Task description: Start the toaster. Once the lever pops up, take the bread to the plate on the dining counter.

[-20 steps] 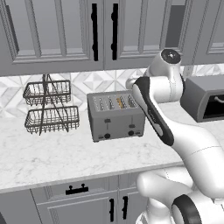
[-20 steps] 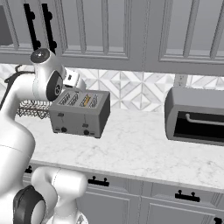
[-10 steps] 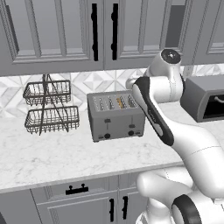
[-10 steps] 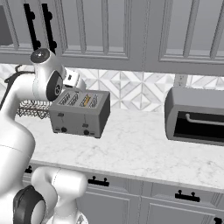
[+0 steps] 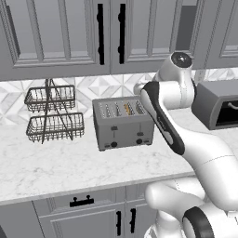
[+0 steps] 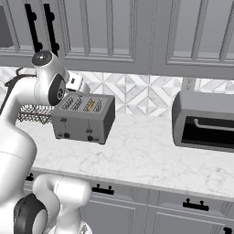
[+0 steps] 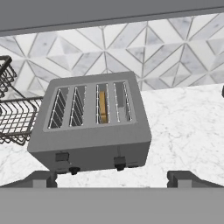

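Gripper [image 7: 112, 181] spread wide, grasping nothing, above your toaster [image 7: 92, 124]; bread [image 7: 103, 107] sits in third slot.

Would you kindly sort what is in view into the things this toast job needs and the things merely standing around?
Needed:
- toaster
- bread, in the toaster's third slot from the left

Standing around:
- wire basket rack, left of the toaster
- dark grey box appliance, to its right
- upper cabinets
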